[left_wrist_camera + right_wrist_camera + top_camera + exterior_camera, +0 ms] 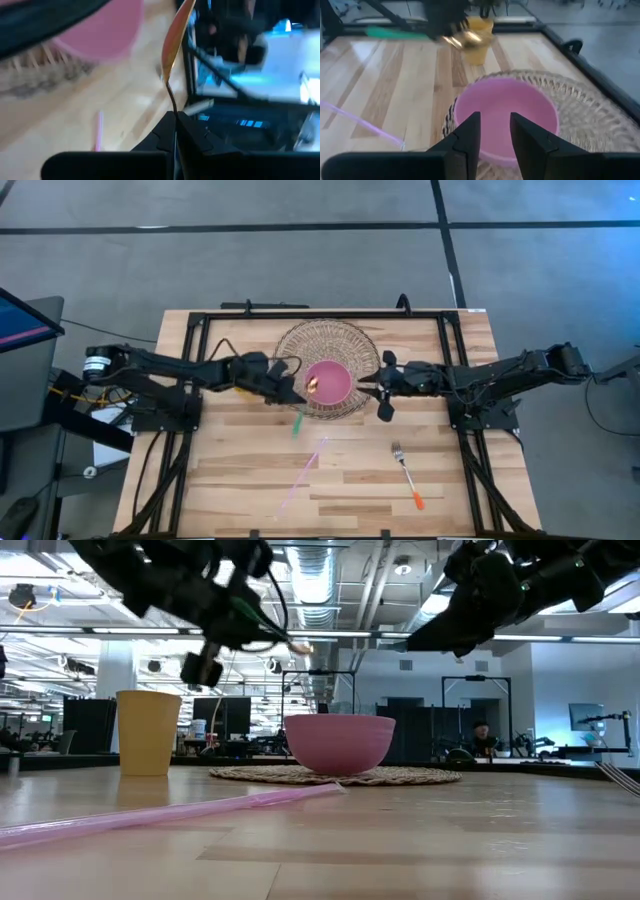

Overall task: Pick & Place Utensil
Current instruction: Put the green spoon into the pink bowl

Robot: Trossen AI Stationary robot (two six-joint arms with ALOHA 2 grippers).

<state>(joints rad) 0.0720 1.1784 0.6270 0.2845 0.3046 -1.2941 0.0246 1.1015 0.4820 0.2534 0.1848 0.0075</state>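
Observation:
My left gripper point(283, 386) is shut on a spoon with a gold bowl point(312, 385) and a green handle point(297, 425). It holds the spoon over the left rim of the pink bowl point(330, 383). The pink bowl stands on a round woven mat point(330, 340). The spoon's gold bowl also shows in the left wrist view point(175, 40) and the right wrist view point(462, 40). My right gripper point(386, 385) is open and empty just right of the pink bowl, and its fingers point(470, 135) point at it. My left gripper pinches the spoon's thin metal neck point(172, 102) between its two fingers, just behind the gold bowl. The fingers come from the table's left and lie across the spoon. The spoon is lifted clear. Its gold bowl is over the pink bowl's rim and its green handle point(395, 32) points toward the near edge.
A yellow cup point(148, 730) stands left of the mat, under my left arm. A pink straw point(305, 470) and a fork with an orange handle point(407, 475) lie on the near part of the wooden table point(230, 480). A black frame point(200, 330) runs around the table.

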